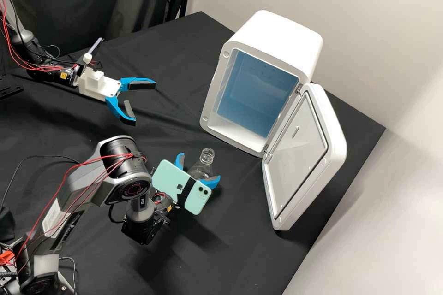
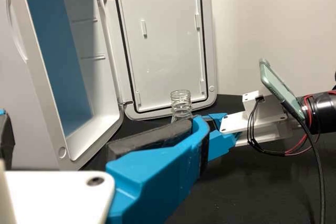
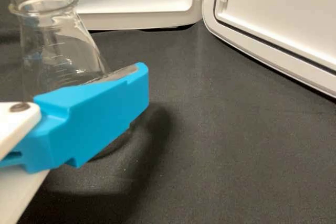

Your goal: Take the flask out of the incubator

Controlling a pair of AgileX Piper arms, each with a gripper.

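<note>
Clear glass, upright and out of the box: the flask [image 1: 206, 156] stands just in front of the incubator [image 1: 277, 37], off the lower edge of its open mouth, neck up and long axis vertical. The incubator's blue chamber holds nothing that can be seen, and its door [image 1: 300, 147] hangs swung wide to the hinge side, resting on the black bench [image 1: 184, 55].

The right gripper [image 1: 198, 168], on the arm with a mint-green phone [image 1: 182, 186] strapped at its wrist, comes at the flask level with the bench from the side away from the incubator. Its 2 blue fingers close on the flask's cone, 1 to each side, and in the right wrist view a finger pad lies against the glass. Whether the flask's base rests on the bench or hangs just above it cannot be told, since the finger hides it.

The left gripper [image 1: 143, 100] sits well apart from the incubator, out beyond the unhinged side of its mouth, fingers spread wide and holding nothing. The right arm is plainly the nearer of the 2.

By these pictures the removal looks all but done. What remains likely turns on that vertical axis: any release or carry should keep the flask plumb and clear of the incubator's lower lip.
</note>
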